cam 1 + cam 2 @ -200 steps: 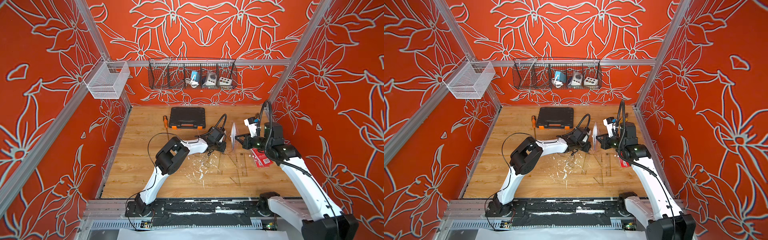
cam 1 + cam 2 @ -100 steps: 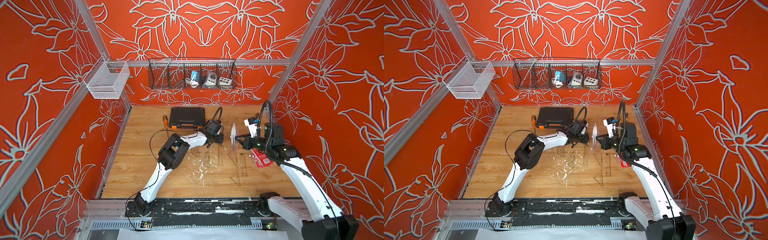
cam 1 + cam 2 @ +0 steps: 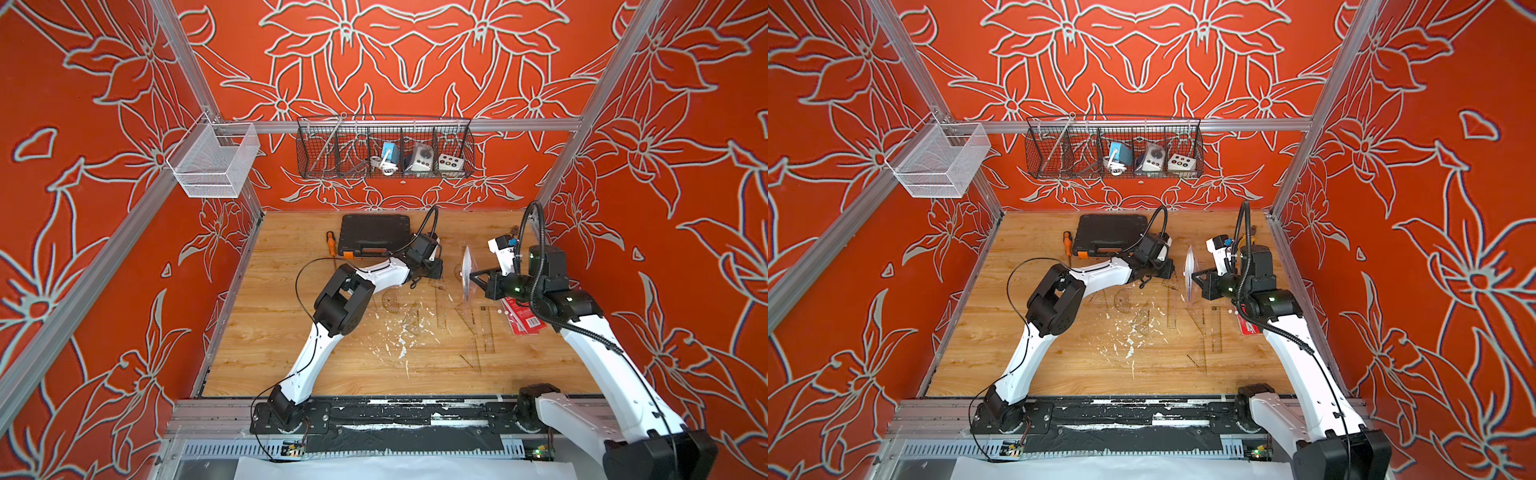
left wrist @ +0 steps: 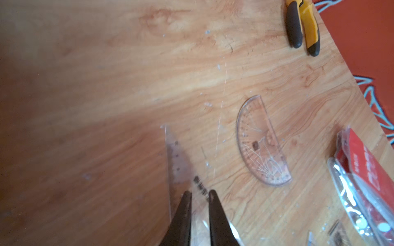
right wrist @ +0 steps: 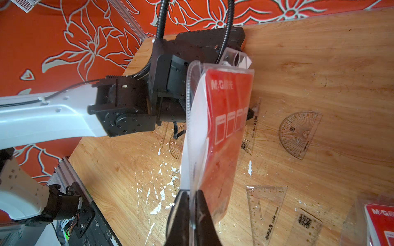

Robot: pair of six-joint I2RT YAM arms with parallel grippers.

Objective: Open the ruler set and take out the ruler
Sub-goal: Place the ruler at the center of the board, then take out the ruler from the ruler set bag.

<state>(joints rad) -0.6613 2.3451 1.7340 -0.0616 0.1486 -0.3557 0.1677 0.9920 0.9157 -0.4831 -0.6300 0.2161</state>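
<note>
My right gripper (image 5: 193, 192) is shut on the lower edge of the ruler set (image 5: 221, 127), a clear pouch with a red card inside. It holds the pouch upright above the table, as both top views show (image 3: 467, 274) (image 3: 1190, 272). Just left of the pouch, my left gripper (image 4: 199, 192) is part open just above a clear pointed ruler (image 4: 177, 161), which lies flat on the wood. In a top view the left gripper (image 3: 433, 271) stands a short gap away from the pouch.
Several clear rulers, set squares (image 5: 264, 204) and protractors (image 4: 262, 144) lie on the wooden table (image 3: 291, 332). A second red pack (image 3: 523, 320) lies under my right arm. A black case (image 3: 374, 235) and a screwdriver (image 3: 330, 243) sit at the back, yellow pliers (image 4: 302, 27) at the back right.
My left gripper has moved toward the back of the table and a little left. The right gripper and the pouch have stayed put.
</note>
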